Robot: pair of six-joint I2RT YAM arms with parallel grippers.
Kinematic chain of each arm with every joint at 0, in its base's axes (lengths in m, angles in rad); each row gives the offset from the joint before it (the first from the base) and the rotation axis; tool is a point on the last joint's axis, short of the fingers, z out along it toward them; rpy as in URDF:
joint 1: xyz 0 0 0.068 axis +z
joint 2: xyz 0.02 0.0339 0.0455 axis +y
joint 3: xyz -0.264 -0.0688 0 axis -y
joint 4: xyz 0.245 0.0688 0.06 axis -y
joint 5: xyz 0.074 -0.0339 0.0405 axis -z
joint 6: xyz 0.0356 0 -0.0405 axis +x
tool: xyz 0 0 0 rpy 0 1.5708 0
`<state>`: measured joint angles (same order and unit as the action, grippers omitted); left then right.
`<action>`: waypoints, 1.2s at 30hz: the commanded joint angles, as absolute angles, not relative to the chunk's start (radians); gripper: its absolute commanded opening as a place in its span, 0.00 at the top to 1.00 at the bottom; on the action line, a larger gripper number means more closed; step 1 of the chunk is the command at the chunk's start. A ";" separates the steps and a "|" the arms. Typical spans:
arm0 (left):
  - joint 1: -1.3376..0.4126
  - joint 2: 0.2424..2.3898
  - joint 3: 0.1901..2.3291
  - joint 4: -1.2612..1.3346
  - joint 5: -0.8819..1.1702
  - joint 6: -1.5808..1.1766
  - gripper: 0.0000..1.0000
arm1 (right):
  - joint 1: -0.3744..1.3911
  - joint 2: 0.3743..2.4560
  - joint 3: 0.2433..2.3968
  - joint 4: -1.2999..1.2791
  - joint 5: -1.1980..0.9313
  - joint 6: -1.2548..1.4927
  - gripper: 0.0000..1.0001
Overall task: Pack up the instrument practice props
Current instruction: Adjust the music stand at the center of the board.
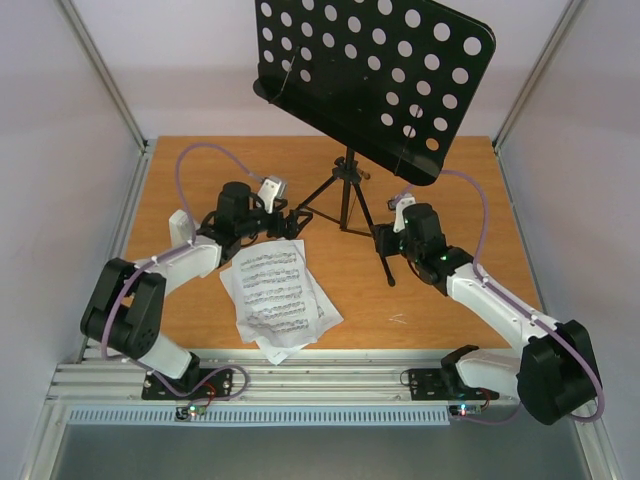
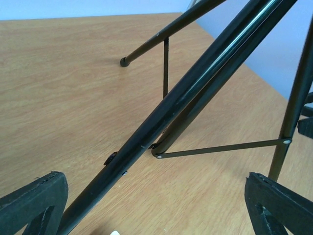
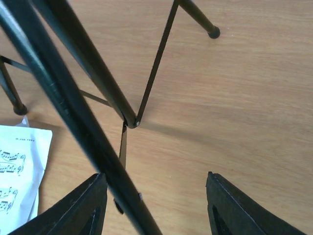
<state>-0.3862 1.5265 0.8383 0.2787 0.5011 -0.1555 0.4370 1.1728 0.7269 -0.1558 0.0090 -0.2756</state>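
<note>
The tall black tripod music stand with perforated desk [image 1: 372, 75] stands toward 12 o'clock on the wooden table [image 1: 458, 321], white printed sheet-music pages [image 1: 275, 295] lying at its 7 o'clock. The left pincer gapes wide, the right is about half open, both holding nothing. The left gripper [image 2: 154, 178] straddles one slanting leg [image 2: 161, 127], its axis running 7 to 1 o'clock; the right gripper [image 3: 155, 177] straddles a second leg [image 3: 73, 98], close beside its 9 o'clock finger [image 3: 83, 205]

left gripper [image 1: 294, 222] jaws apart | right gripper [image 1: 381, 240] jaws apart | both raised above the table
</note>
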 commanded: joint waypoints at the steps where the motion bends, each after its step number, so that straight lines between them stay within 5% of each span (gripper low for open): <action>1: -0.383 1.574 0.866 0.347 0.500 -0.100 0.01 | 0.415 1.206 0.750 -0.101 -0.023 -0.290 0.44; 24: -0.385 1.701 0.888 0.407 0.565 -0.114 0.01 | 0.412 1.216 0.731 -0.112 -0.126 -0.350 0.38; 36: -0.435 1.688 0.864 0.449 0.589 -0.149 0.02 | 0.413 1.203 0.743 -0.162 0.083 -0.308 0.32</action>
